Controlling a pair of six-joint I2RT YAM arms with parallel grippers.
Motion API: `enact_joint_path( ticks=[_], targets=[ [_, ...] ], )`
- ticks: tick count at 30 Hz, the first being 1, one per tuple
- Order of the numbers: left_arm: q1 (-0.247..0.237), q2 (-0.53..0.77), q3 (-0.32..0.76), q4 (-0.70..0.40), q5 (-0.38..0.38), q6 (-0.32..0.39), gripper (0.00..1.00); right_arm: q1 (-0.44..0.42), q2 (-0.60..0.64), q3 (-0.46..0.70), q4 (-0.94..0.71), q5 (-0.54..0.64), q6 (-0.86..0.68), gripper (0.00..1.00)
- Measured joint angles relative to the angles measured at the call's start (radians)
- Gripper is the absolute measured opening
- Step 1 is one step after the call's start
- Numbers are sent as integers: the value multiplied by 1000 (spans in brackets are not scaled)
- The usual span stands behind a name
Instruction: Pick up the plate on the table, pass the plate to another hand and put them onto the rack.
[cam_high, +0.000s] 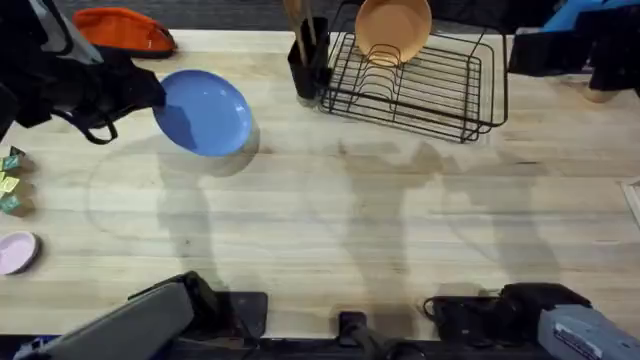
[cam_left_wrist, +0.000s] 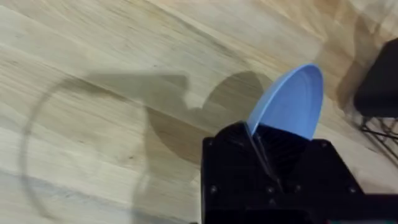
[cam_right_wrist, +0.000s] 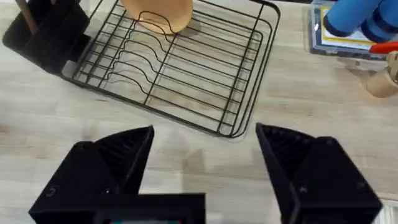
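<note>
Overhead: plate (cam_high: 207, 112) off table (cam_high: 330, 220), rim clamped in left gripper (cam_high: 150, 92), held beside it above wood. Pickup done. Right gripper (cam_right_wrist: 205, 165) fingers wide apart, empty, rack (cam_right_wrist: 180, 68) just ahead holding orange dish (cam_right_wrist: 158, 12). Handover, racking left.

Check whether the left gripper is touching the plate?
Touching. In the left wrist view the left gripper has its fingers closed on the rim of the plate, which is held off the table.

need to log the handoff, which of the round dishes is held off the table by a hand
The light-blue plate, pinched at its rim by the left hand. The orange-tan dish stands in the rack; the pink dish lies flat.
</note>
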Motion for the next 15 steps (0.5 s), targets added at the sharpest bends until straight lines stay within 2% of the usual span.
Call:
enact_joint_path(
  ticks=[4, 14, 15],
  targets=[
    [-35, -18, 0, -1, 25, -30, 41, 0, 0, 0, 0, 0, 0, 993],
    [-190, -46, 0, 1, 82, -142, 41, 0, 0, 0, 0, 0, 0, 994],
    [-267, -46, 0, 29, 92, -217, 41, 0, 0, 0, 0, 0, 0, 993]
  ],
)
